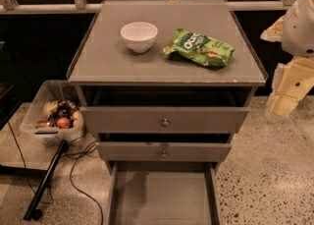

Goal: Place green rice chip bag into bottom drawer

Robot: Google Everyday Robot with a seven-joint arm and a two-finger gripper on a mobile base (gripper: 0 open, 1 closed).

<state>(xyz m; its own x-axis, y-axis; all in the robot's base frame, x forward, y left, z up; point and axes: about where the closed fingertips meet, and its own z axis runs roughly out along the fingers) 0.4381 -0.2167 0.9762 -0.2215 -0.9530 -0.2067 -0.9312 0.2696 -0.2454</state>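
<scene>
The green rice chip bag [200, 47] lies flat on the cabinet top [108, 57], right of centre, with its white lettering facing up. The bottom drawer [162, 199] is pulled out at the cabinet's foot, and its flat grey floor is bare. My gripper [283, 102] hangs at the far right edge of the view, beside the cabinet's right front corner. It is to the right of the bag, higher than it, and not touching it. The arm's white housing [300, 20] shows above the gripper.
A white bowl [139, 36] stands on the cabinet top left of the bag. The two upper drawers [165, 119] with round knobs are slightly out. A clear bin [53, 116] of items, a black pole [46, 180] and cables sit on the floor at the left.
</scene>
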